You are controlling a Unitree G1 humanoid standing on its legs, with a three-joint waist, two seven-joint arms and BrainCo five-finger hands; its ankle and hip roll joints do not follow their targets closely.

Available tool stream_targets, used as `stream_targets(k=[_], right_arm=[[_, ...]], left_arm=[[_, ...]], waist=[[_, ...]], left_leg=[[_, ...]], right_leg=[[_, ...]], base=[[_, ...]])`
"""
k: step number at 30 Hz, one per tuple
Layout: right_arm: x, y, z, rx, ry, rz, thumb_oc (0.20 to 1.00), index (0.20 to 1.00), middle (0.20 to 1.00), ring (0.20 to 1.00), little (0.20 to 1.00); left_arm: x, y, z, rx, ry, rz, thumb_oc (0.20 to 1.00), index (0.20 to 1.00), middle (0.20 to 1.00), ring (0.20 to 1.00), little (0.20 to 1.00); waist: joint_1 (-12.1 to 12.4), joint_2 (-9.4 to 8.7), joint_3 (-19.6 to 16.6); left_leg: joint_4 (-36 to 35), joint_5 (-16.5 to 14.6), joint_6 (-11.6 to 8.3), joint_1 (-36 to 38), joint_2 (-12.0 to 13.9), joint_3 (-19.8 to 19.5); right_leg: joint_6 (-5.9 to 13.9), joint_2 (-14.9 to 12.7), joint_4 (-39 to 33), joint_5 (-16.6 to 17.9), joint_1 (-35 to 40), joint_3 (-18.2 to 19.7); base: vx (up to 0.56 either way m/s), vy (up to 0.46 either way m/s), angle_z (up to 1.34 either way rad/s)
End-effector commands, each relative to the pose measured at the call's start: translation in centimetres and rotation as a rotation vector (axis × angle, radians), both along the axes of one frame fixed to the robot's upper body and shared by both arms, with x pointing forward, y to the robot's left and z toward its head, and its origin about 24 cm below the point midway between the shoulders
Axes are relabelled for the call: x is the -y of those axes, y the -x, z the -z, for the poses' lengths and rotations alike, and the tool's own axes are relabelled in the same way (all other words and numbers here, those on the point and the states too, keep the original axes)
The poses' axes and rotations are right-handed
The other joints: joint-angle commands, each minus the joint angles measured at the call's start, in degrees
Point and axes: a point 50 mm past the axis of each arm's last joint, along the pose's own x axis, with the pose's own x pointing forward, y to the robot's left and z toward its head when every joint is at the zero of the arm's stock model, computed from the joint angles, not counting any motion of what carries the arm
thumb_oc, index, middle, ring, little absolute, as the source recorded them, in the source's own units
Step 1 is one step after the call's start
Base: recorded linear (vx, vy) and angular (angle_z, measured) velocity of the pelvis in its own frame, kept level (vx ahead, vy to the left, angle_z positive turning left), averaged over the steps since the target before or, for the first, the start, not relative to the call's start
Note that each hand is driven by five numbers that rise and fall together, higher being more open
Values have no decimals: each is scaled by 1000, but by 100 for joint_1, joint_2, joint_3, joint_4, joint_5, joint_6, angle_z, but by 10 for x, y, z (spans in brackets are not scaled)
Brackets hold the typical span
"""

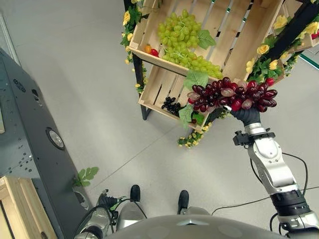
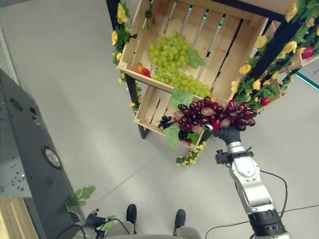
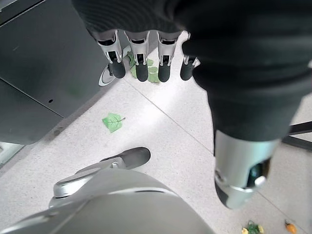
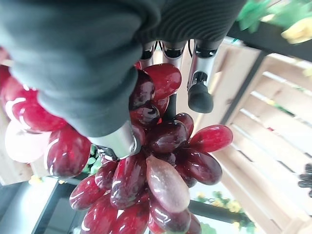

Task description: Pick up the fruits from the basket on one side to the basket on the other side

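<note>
A tall display rack of slatted wooden crates [image 1: 234, 40], trimmed with yellow flowers [image 1: 263, 49] and green leaves, stands on the pale floor [image 1: 84, 79] ahead of the robot. Its upper crate [image 2: 219, 45] holds a heap of green grapes [image 1: 182, 42], with a small orange fruit [image 1: 147, 49] and a red one [image 1: 154, 52] at the near corner. The lower crate [image 1: 157, 89] holds a small bunch of black grapes [image 1: 172, 105] beside a leaf.

To the robot's left stands a dark grey cabinet [image 1: 30, 129], with a loose green leaf [image 1: 85, 174] on the floor at its foot.

The right hand [image 1: 245, 115] is raised in front of the rack and holds a long bunch of dark red grapes [image 1: 232, 94], well above the front edge of the lower crate and clear of both crates. In the right wrist view its fingers [image 4: 200, 92] curl over the top of the bunch and the thumb presses in from the other side, with the grapes [image 4: 156, 175] hanging below in a tight cluster.

The left hand [image 3: 146, 53] hangs low at the robot's side above the floor, near the cabinet. Its fingers [image 3: 141, 68] point down in a relaxed row, holding nothing and touching nothing.
</note>
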Motion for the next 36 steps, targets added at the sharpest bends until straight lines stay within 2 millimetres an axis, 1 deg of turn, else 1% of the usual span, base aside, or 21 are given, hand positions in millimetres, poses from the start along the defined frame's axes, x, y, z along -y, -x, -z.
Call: stream_targets(k=[1,11,18,25,31,34,35,36], right_arm=[[-11,1,-66,297,-25,-73,200,200,200,200,200],[-21,-3,-100,398,3,-158,200,200,200,200,200],[-25,-10,-115,415,7,-197,200,200,200,200,200],[-20,-24,-133,418,38,-183,200,200,200,200,200],[-16,-35,-144,407,75,-158,200,200,200,200,200],[-10,-48,-150,375,109,-120,200,200,200,200,200],[-11,-48,-151,376,109,-121,200,200,200,200,200],[-6,-54,-154,360,120,-88,200,200,200,200,200]], left_arm=[[-3,-17,-4,6,-29,60,1000,1000,1000,1000,1000],[-5,-22,-6,11,-32,75,1000,1000,1000,1000,1000],[-5,-27,-8,28,-28,76,1000,1000,1000,1000,1000],[-5,-26,-7,22,-17,72,1000,1000,1000,1000,1000],[-5,-24,-6,14,-14,62,1000,1000,1000,1000,1000],[-6,-23,-6,12,-10,61,1000,1000,1000,1000,1000],[-6,-23,-6,13,-9,59,1000,1000,1000,1000,1000],[-7,-23,-6,12,-10,59,1000,1000,1000,1000,1000]], waist=[[113,-144,-1],[175,-218,21],[213,-249,60],[265,-294,109],[299,-323,141],[345,-351,182],[336,-346,184],[370,-364,201]], left_leg=[[0,-349,76,-96,-38,-221],[0,-346,76,-123,-36,-229],[3,-350,66,-112,-27,-225],[5,-320,54,-169,-13,-254],[9,-303,45,-201,-6,-277],[11,-282,31,-237,-7,-313],[11,-281,31,-238,-7,-314],[15,-273,27,-256,-5,-327]], right_leg=[[390,-37,33,-302,-40,100],[389,-40,33,-304,-60,78],[380,-42,33,-314,-51,72],[378,-45,33,-303,-90,31],[368,-30,33,-302,-102,-2],[364,-27,33,-299,-121,-41],[364,-27,33,-299,-122,-42],[359,-25,33,-300,-124,-62]], base=[[0,0,0],[1,1,0],[0,0,0],[0,0,0],[4,-2,2],[2,-1,2],[3,-8,6],[0,-7,5]])
